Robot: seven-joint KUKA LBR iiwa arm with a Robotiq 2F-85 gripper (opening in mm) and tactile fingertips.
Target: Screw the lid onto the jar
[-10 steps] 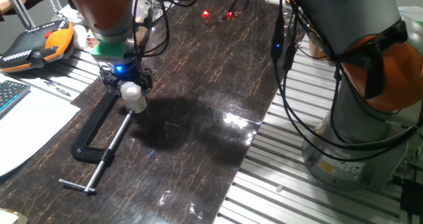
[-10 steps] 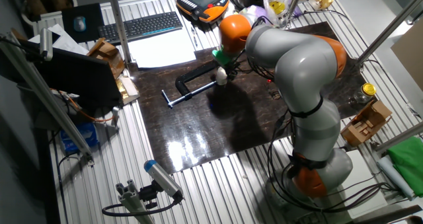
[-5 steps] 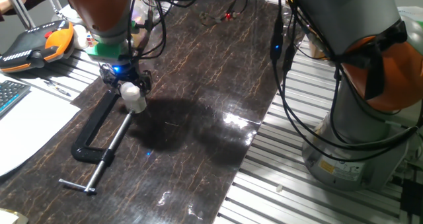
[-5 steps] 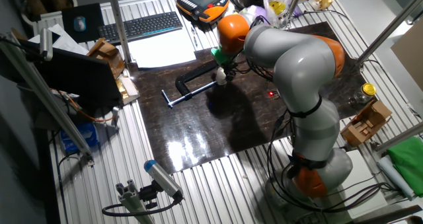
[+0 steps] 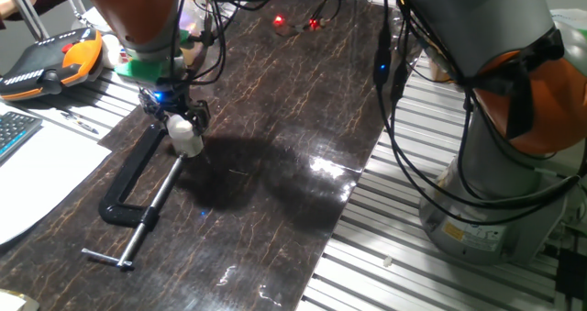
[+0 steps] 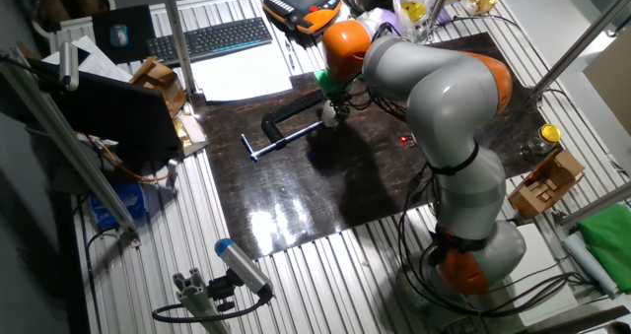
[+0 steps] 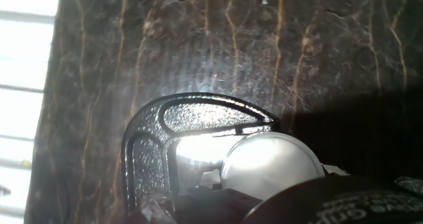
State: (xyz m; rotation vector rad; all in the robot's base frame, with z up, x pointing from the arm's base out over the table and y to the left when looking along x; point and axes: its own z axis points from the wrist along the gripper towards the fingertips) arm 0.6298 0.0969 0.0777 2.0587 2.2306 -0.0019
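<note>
From the side, the gripper [image 5: 180, 120] hangs straight down over the dark mat [image 5: 275, 137], near its left edge, and a small white jar [image 5: 188, 140] stands on the mat right under it, just beside the upper end of the black clamp [image 5: 138, 187]. A whitish cap, the lid [image 5: 182, 125], sits on top of the jar between the black fingers [image 5: 199, 115], which press in on it from both sides; the jaws look clenched on the lid.

The high camera across the room shows what that view cannot: the whole arm [image 6: 434, 88], grey with orange joints, rising from its base at the mat's near edge, arching over and bending down to the gripper [image 6: 334, 107]. There the jar is only a pale speck [image 6: 334, 115] at the clamp's [image 6: 286, 127] end.

The hand camera looks straight down: the lid's round, shiny top [image 7: 272, 164] fills the lower middle, with the clamp's curved black frame [image 7: 158, 138] just beside it on the brown-veined mat [image 7: 218, 45]. The fingers themselves are blurred dark shapes at the bottom.
</note>
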